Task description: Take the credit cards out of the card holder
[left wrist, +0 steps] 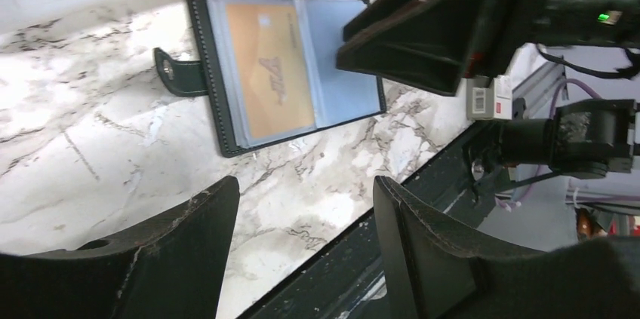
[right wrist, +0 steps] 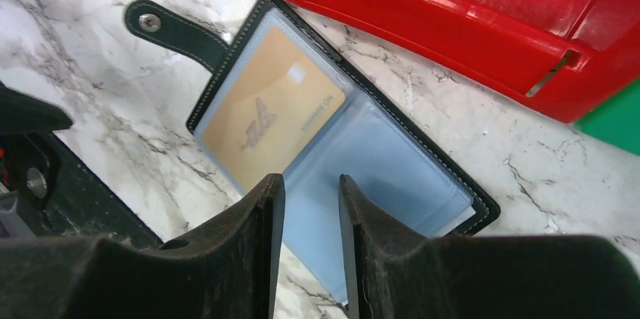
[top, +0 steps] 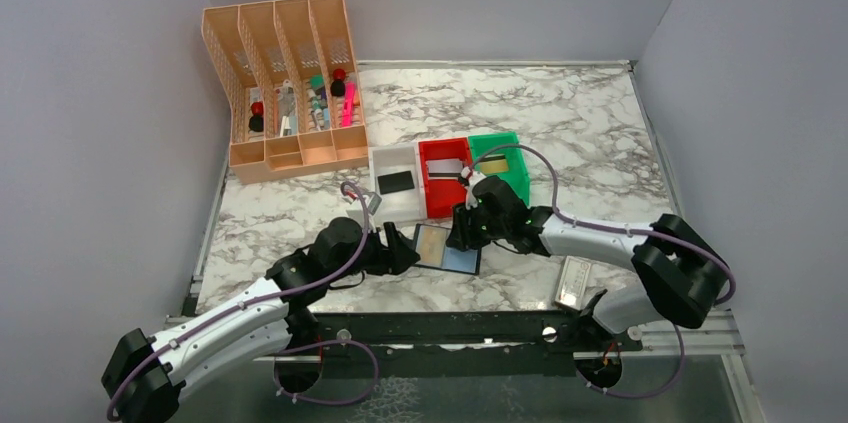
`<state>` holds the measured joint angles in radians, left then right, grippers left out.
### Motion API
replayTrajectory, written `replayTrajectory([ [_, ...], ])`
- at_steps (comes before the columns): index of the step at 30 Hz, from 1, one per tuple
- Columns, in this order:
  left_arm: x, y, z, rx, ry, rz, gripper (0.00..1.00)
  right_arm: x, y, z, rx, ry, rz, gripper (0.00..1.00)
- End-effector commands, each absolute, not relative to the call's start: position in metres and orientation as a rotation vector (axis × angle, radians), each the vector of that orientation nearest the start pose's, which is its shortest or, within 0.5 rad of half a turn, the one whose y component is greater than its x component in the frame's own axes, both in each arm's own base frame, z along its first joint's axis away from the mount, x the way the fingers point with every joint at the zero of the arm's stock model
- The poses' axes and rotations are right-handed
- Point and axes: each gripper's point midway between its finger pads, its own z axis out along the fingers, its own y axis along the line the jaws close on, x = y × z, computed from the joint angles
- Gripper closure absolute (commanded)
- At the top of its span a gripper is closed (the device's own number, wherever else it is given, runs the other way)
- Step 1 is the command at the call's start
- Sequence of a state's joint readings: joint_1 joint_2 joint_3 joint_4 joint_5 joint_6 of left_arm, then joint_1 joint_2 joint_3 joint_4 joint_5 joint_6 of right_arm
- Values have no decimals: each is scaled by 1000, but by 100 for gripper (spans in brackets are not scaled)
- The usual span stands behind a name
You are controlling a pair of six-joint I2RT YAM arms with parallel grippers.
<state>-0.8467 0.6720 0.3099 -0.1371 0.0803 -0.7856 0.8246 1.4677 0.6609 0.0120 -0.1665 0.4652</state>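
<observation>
Gold plastic shows through one clear pocket of the card holder (right wrist: 355,138), so we count at least one of the credit cards (right wrist: 268,119) as not yet out. The holder lies flat and open on the marble table (top: 600,133), just in front of three small bins, with its snap tab (right wrist: 170,29) turned outward. The facing pocket looks blue-grey, and we cannot tell whether a card sits in it.

Behind the holder, the white bin (top: 398,205) holds a black card (top: 396,181). The red bin (top: 432,193) and the green bin (top: 512,181) each seem to hold a flat, card-like piece too, though these are too small for us to be sure. We judge the job well along, with one or perhaps two cards left to draw.

The right pincer (right wrist: 309,179) hangs over the holder's middle fold, its jaws a narrow slit apart with nothing between them. The left pincer (left wrist: 302,191) hovers just beside the tab edge, jaws wide and empty. We would expect one arm to pin the holder while the other slides the gold card free.
</observation>
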Motion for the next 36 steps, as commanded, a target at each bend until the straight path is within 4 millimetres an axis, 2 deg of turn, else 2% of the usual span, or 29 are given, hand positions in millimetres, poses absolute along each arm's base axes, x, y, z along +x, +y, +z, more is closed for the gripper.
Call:
replayTrajectory([
  [1,156,-221,106,68,2227,-956,32,200,283,53,-494,2439,716,62],
  [6,158,-223,101,96,2248,-937,32,196,295,50,-383,2434,815,62],
  [10,158,-238,104,174,2227,-988,32,197,309,43,-265,2430,920,62],
  [14,167,-249,106,213,2219,-983,32,206,308,28,-137,2448,886,63],
  [20,178,-264,100,263,2235,-961,34,204,305,16,-84,2477,883,69],
  [23,184,-267,92,278,2258,-924,35,200,302,14,-55,2476,900,69],
  [32,195,-265,49,266,2356,-794,39,191,293,-4,48,2532,890,76],
  [36,191,-266,34,264,2404,-789,48,185,299,1,7,2522,964,76],
])
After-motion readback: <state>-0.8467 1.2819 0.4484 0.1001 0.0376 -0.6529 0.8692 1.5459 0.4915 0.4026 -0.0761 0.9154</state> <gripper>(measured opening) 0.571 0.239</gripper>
